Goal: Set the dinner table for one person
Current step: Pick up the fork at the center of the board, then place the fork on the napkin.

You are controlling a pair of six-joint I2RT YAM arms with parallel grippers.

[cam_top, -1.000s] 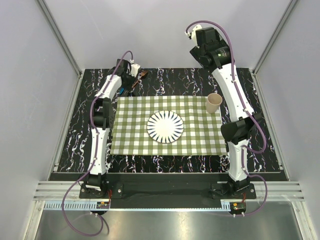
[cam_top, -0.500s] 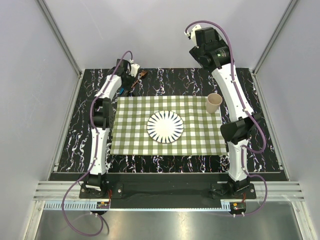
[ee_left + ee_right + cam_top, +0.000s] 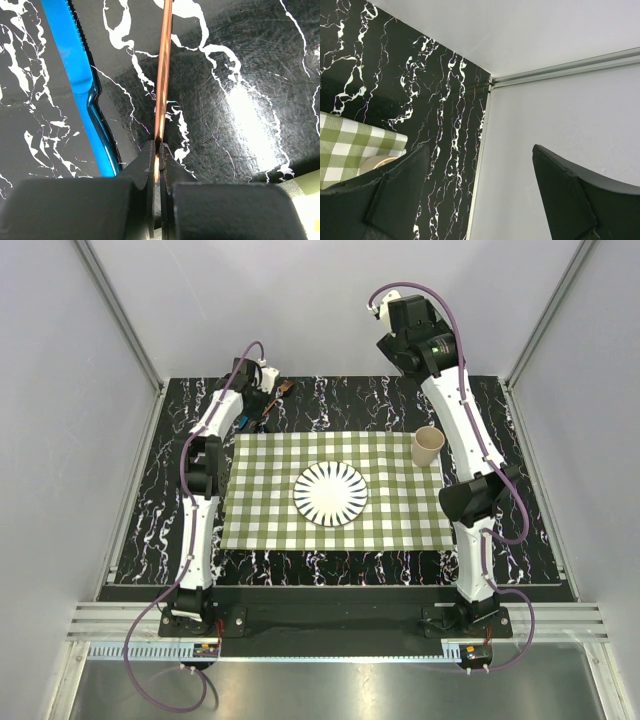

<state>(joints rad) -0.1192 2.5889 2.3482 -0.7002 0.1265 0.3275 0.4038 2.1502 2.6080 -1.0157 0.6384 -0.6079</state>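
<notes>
White-veined black marble of the dinner table (image 3: 330,400) fills the floor of my white-walled booth. A green-and-white checked cloth (image 3: 270,510) lies across the table's middle. A striped plate (image 3: 330,493) sits at the cloth's centre, and a beige cup (image 3: 428,447) stands on its far right corner. Near the table's far edge, toward the left corner, my left gripper (image 3: 158,150) is pressed together on the thin handle of a copper-coloured utensil (image 3: 163,75). A blue serrated knife (image 3: 75,65) lies just beside it on the marble. My right gripper (image 3: 480,150) hangs high over the table's far right corner, fingers spread wide.
</notes>
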